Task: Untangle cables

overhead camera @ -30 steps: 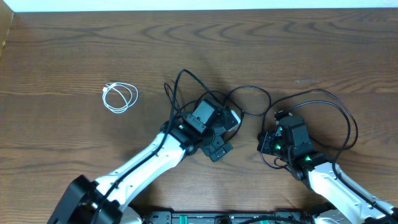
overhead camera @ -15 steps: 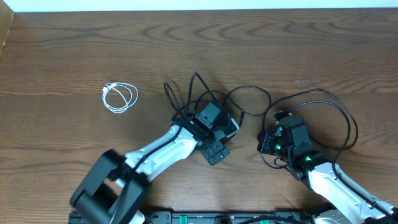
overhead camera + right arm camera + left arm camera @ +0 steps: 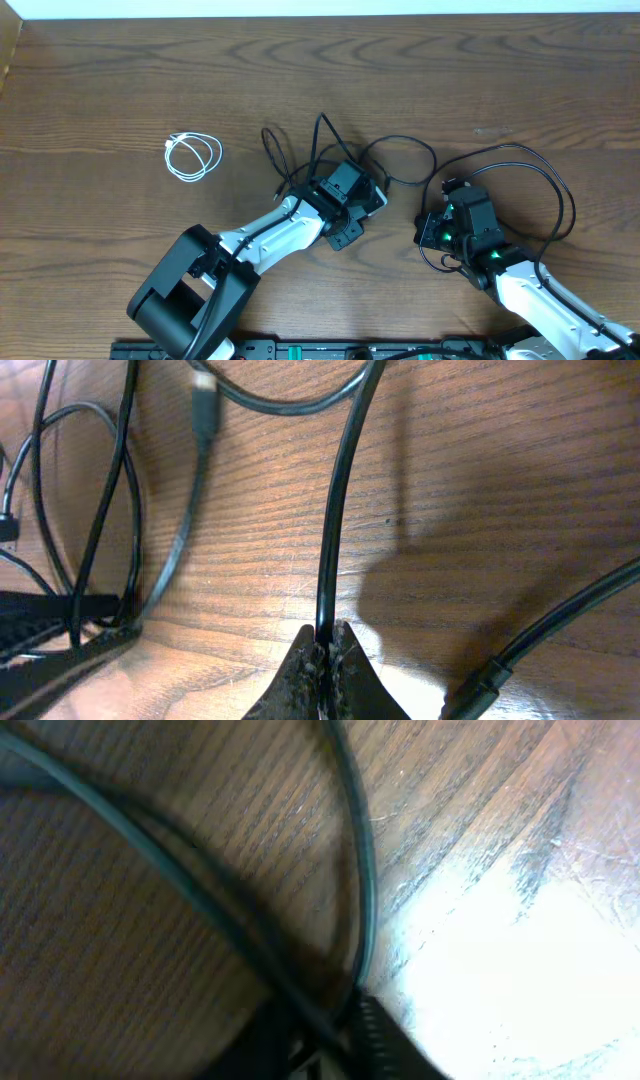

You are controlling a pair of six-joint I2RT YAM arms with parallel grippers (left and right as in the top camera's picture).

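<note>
Your right gripper (image 3: 325,642) is pinched closed on the black cable (image 3: 335,530). In the right wrist view, the strand rises straight out from between the two fingertips and curves away overhead. A small plug end (image 3: 204,405) of that cable lies on the wood just to the left, with several more black strands running side by side beyond it.

From overhead, the black cable sprawls in loose loops across the middle of the table (image 3: 100,80) and out toward its right edge, nearer the near edge than the far one. One wide loop arcs around your right arm.

Your left gripper (image 3: 352,192) sits low over the left part of those loops, where the strands cross. Its wrist camera is pressed so close to the wood that only blurred dark strands and a bright glare patch show. You cannot tell from either view whether that gripper is open or closed, or whether it has any cable.

The white cable (image 3: 192,158) lies in a small coil toward the left edge, well apart from the black one and from both arms.
</note>
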